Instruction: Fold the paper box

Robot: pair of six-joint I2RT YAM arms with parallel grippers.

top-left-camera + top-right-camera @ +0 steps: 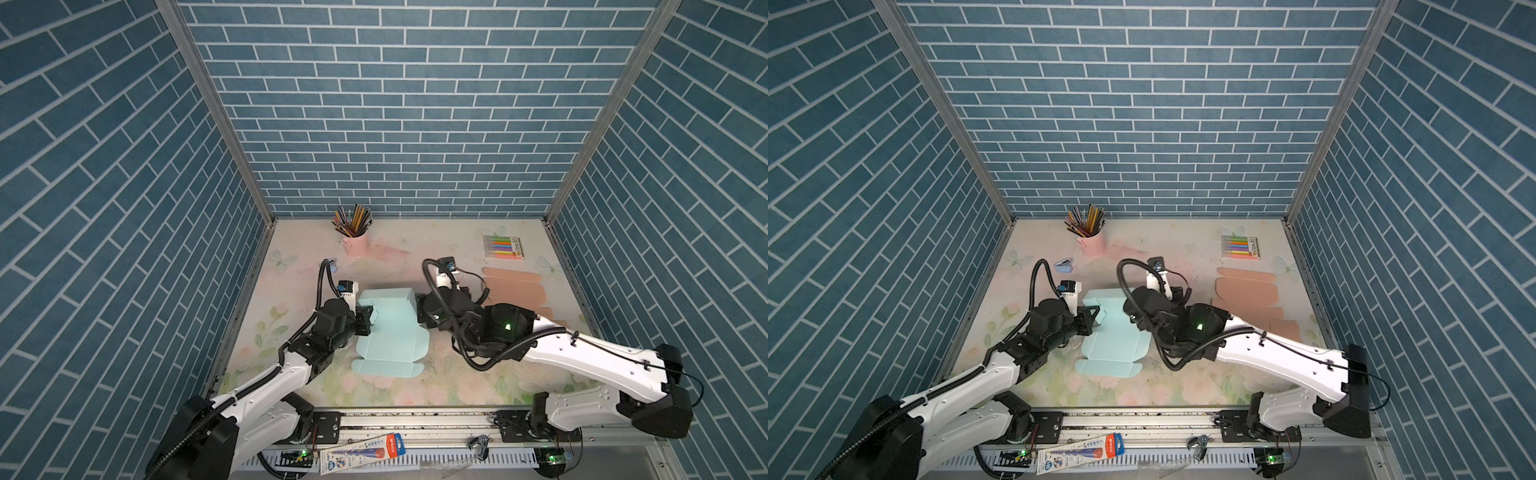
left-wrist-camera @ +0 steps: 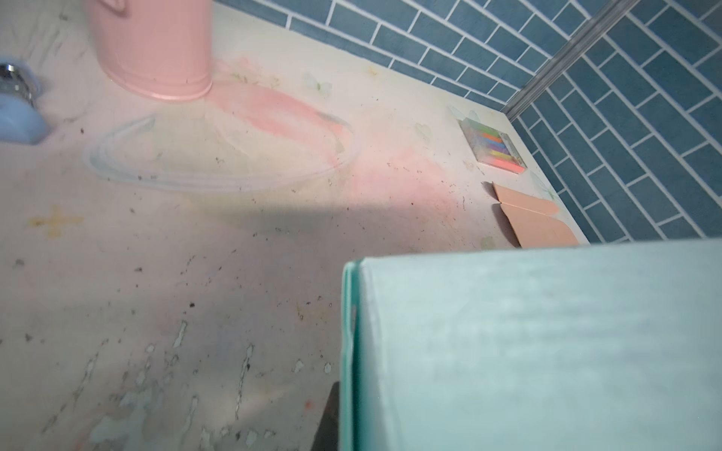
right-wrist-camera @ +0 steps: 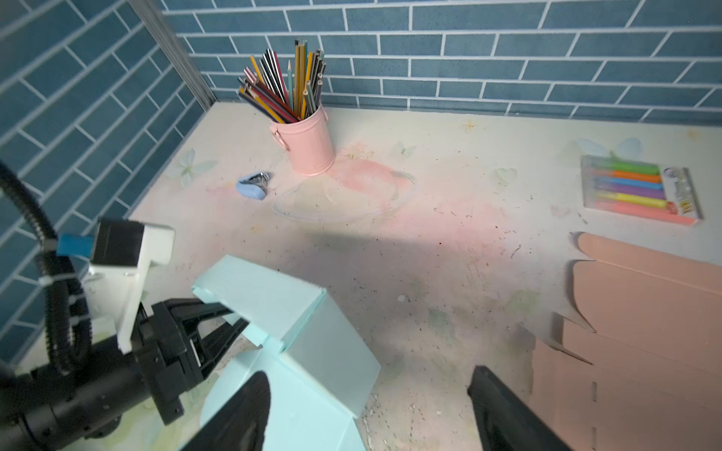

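Pen pack on near rail, teal paper box, far wall raised, near flaps flat, left tool pinching its left edge, right tool spread.

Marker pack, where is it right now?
In both top views the marker pack lies far right on the table, just behind the flat peach cardboard.

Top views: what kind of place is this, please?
Probably a staged craft desk inside a robot test booth. Blue brick-pattern walls enclose a floral tabletop, which holds a pink pencil cup, a marker pack and a half-folded paper box.
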